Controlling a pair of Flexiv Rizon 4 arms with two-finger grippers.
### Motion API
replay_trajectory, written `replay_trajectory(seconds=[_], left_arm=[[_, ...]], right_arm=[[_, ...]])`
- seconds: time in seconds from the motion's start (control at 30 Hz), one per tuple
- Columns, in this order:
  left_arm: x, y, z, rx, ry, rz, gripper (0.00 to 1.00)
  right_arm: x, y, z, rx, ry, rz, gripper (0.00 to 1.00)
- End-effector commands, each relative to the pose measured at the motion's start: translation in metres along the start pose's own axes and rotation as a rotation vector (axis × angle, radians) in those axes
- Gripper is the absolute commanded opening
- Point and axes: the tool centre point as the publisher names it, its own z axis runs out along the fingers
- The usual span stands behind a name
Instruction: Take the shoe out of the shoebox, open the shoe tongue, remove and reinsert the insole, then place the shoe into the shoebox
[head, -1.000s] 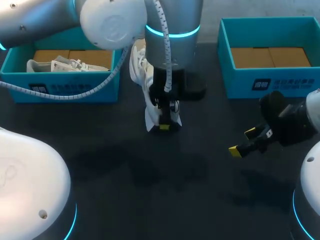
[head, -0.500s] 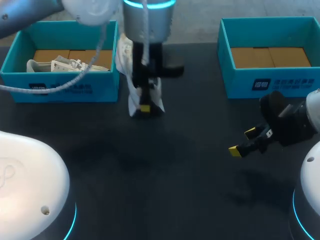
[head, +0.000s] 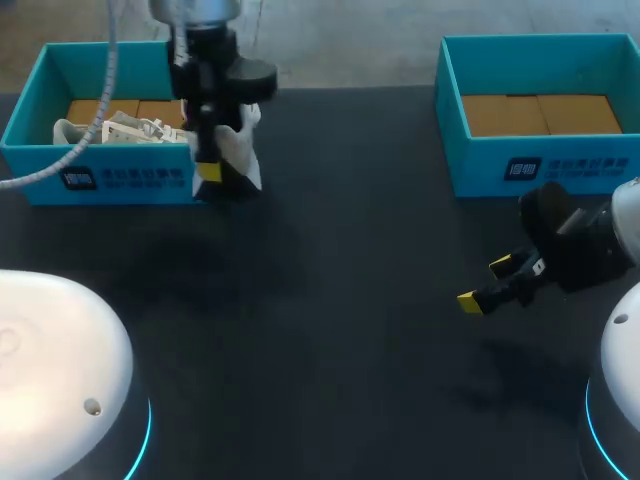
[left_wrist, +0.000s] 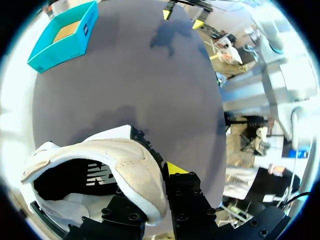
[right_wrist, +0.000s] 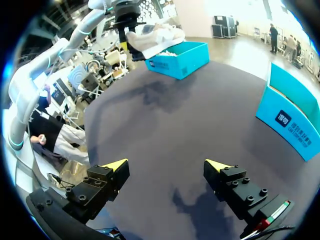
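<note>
My left gripper (head: 208, 172) hangs at the right end of the left teal shoebox (head: 35, 150), shut on the collar of a white shoe (head: 241, 152) that dangles beside the box wall. In the left wrist view the shoe (left_wrist: 100, 155) fills the space by the gripper (left_wrist: 152, 180); one yellow fingertip (left_wrist: 174, 168) presses its outer side and the other is hidden inside. A second white shoe (head: 110, 130) lies in that box. My right gripper (head: 487, 284) stands open well above the table at the right, nothing between its fingers (right_wrist: 166, 167).
A second teal shoebox (head: 540, 165) with a cardboard floor stands at the back right. Dark tabletop (head: 330, 320) spreads between the two arms. From the right wrist view the left shoebox (right_wrist: 180, 57) and the held shoe (right_wrist: 155, 37) are far ahead.
My left arm has carried the shoe leftward and toward the back, from the table's middle to the right end of the left shoebox. The right arm has stayed still.
</note>
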Motion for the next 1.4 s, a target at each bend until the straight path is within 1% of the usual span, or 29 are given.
replay_trajectory(seconds=[0.03,0.17,0.33,0.53,1.17,1.23,1.4], left_arm=[[0.004,0.032,-0.005,0.026,-0.004,0.047,0.00],[-0.002,0.052,-0.007,-0.008,-0.011,0.038,0.00],[-0.008,0.076,-0.011,-0.022,0.003,0.014,0.00],[-0.015,0.093,-0.015,-0.018,-0.013,-0.057,0.00],[-0.016,0.095,-0.016,-0.011,-0.007,-0.065,0.00],[-0.020,0.103,-0.018,-0.003,-0.026,-0.045,0.00],[-0.038,0.135,-0.029,0.019,-0.092,-0.077,0.00]], right_arm=[[0.001,-0.001,-0.001,-0.002,0.000,-0.001,1.00],[0.001,-0.001,-0.001,-0.002,0.000,-0.001,1.00],[0.001,-0.001,-0.001,-0.002,0.000,-0.001,1.00],[0.001,-0.001,-0.001,-0.002,0.000,-0.001,1.00],[0.001,-0.001,-0.001,-0.002,0.000,-0.001,1.00],[0.001,-0.001,-0.001,-0.002,0.000,-0.001,1.00],[0.001,-0.001,-0.001,-0.002,0.000,-0.001,1.00]])
